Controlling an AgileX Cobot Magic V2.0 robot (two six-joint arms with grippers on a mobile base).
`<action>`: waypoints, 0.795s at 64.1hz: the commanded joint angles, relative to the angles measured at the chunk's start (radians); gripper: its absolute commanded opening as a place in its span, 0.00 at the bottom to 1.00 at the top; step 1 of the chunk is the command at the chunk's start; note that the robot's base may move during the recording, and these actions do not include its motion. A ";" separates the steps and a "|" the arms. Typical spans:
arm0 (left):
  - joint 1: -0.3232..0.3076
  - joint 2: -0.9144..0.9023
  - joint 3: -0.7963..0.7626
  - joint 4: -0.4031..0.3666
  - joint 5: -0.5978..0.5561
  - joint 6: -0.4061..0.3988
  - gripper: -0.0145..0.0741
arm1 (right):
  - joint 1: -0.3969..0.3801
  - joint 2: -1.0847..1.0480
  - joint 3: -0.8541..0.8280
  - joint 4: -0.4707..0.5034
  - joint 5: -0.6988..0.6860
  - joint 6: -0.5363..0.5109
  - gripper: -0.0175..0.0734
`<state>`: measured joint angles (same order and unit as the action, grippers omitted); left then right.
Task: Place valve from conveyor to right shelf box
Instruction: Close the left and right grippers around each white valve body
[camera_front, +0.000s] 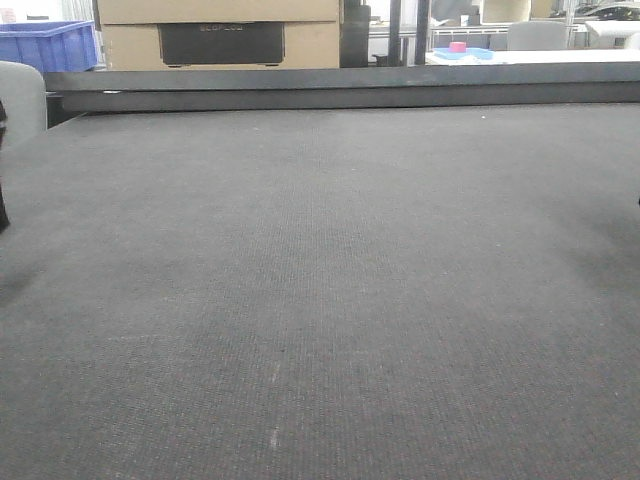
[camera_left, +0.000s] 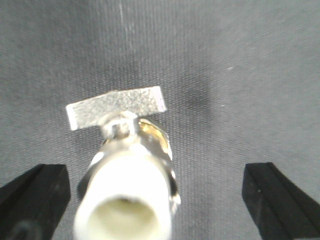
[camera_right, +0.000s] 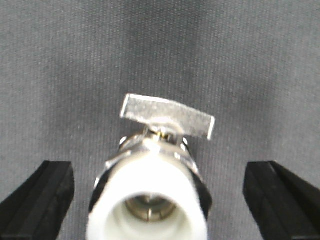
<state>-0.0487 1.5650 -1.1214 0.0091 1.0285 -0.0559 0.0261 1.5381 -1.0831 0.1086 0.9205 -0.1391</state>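
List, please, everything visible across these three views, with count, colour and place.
conveyor: one, dark grey, fills front view.
rail: one, black, conveyor's far edge.
valve: one per wrist view, silver with white end, on the conveyor.
crate: one, blue, far left behind rail.
cardboard boxes: seemingly two stacked, tan, behind rail.
pink object: one, far right background.
left gripper: one, black, open, straddling a valve.
right gripper: one, black, open, straddling a valve.

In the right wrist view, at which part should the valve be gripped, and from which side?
Grip the valve by its round metal body, behind the white end, not the flat handle, which is thin and sits crosswise. Approach along the wrist camera's line: the open right end effector has one finger beside each flank.
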 joint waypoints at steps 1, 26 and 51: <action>-0.005 0.014 -0.007 0.001 -0.009 -0.008 0.84 | -0.003 0.009 -0.005 -0.010 -0.013 -0.008 0.82; -0.005 0.013 -0.007 0.001 -0.011 -0.008 0.84 | -0.003 0.027 -0.005 -0.010 -0.057 -0.008 0.28; -0.005 0.013 -0.007 0.001 0.003 -0.008 0.84 | -0.003 -0.039 -0.005 -0.001 -0.046 -0.008 0.02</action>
<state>-0.0487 1.5806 -1.1214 0.0111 1.0260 -0.0580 0.0261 1.5506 -1.0846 0.1106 0.8806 -0.1413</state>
